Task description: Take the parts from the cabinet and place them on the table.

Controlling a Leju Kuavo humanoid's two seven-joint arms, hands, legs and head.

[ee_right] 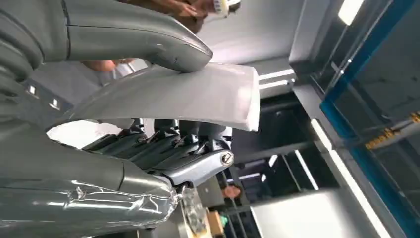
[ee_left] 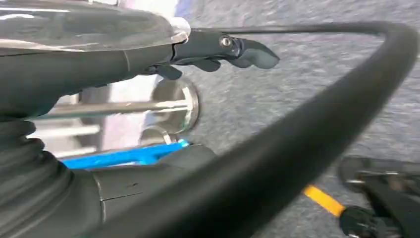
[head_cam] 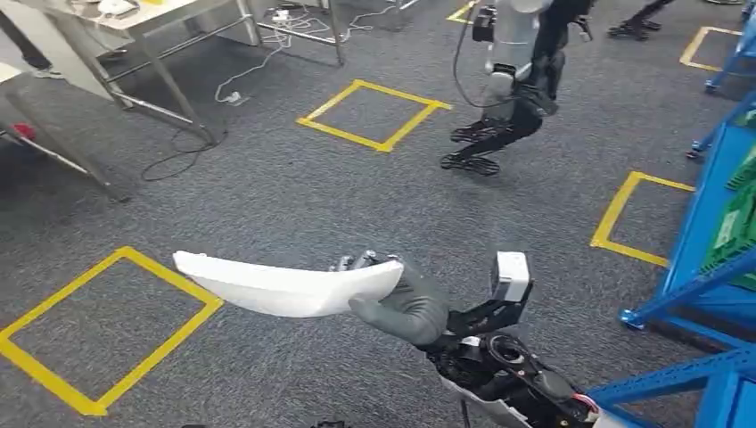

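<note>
Fingers (ee_right: 163, 144) and thumb of my right hand (head_cam: 406, 299) clamp one end of the white curved panel (head_cam: 276, 283), cantilevered over carpet; I judge it light, stiff, slippery. Left hand (ee_left: 223, 49): fingers extended, holding nothing

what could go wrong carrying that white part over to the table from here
1. The right robot hand grips the long white part at one end only, so most of it sticks out unsupported; it may tilt or slip while walking.
2. Cables lie on the floor by the table legs, a possible snag or trip.
3. Another robot stands ahead; the part's far end could clip it in a turn.
</note>
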